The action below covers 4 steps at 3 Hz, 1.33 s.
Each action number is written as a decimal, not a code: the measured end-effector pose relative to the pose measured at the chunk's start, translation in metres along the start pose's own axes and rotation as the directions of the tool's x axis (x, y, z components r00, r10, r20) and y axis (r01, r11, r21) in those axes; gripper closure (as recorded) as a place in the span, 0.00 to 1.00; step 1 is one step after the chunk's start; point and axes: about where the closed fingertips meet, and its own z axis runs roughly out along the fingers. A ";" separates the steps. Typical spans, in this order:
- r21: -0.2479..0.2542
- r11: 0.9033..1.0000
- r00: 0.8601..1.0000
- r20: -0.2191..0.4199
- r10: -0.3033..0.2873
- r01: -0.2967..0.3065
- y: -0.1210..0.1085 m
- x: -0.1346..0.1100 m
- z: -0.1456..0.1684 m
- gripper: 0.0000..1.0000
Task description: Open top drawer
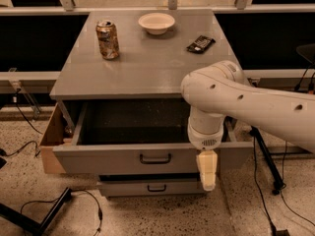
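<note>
The top drawer (pixel 113 157) of the grey cabinet stands pulled well out, its deep grey speckled inside showing. Its black loop handle (pixel 155 158) sits at the centre of the front. My gripper (pixel 207 170) hangs from the white arm (pixel 231 97) in front of the right part of the drawer front, right of the handle and apart from it. A narrower grey drawer (pixel 152 186) with a like handle sits below, slightly out.
On the cabinet top (pixel 147 68) stand a soda can (pixel 107 39), a white bowl (pixel 156 22) and a dark snack packet (pixel 201 44). A wooden side panel (pixel 50 141) sticks out at the left. Cables and a black stand leg (pixel 34 220) lie on the speckled floor.
</note>
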 end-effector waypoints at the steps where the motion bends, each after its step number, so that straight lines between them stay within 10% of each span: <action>1: 0.000 1.000 1.000 0.000 0.000 0.000 0.000 0.000 0.000 0.00; 2: -0.025 1.000 1.000 0.018 -0.001 0.002 0.000 0.001 0.005 0.00; 4: -0.151 0.989 0.997 0.077 0.015 -0.003 0.057 -0.011 0.015 0.48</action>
